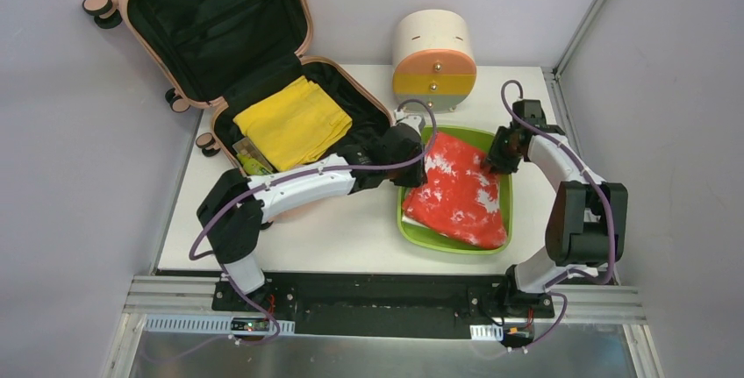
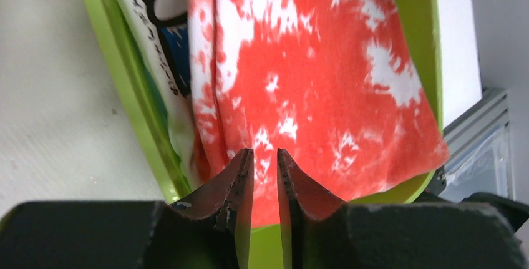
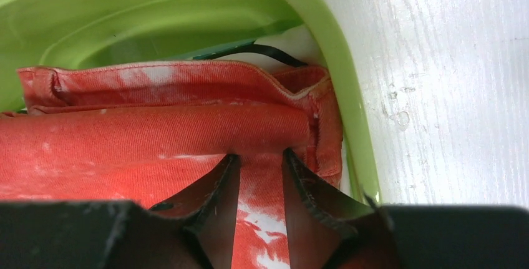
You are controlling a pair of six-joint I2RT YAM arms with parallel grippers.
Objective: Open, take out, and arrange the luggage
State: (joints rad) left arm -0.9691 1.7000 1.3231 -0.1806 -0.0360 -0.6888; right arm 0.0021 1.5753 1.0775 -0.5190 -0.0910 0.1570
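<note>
Toward 3 o'clock on the tabletop [image 1: 333,229] lies a lime-green tray [image 1: 481,139] holding a red-and-white cloth [image 1: 456,189]. The left claw [image 2: 265,151] is at the tray's 10 o'clock edge, its fingers a thin slit apart; whether it grips, I cannot tell. The right claw [image 3: 260,155], at 2 o'clock, is parted over this cloth. The luggage [image 1: 215,18] lies open at 11 o'clock, with a yellow cloth [image 1: 294,122] inside. A drawer unit [image 1: 432,58] stands at 12 o'clock.
</note>
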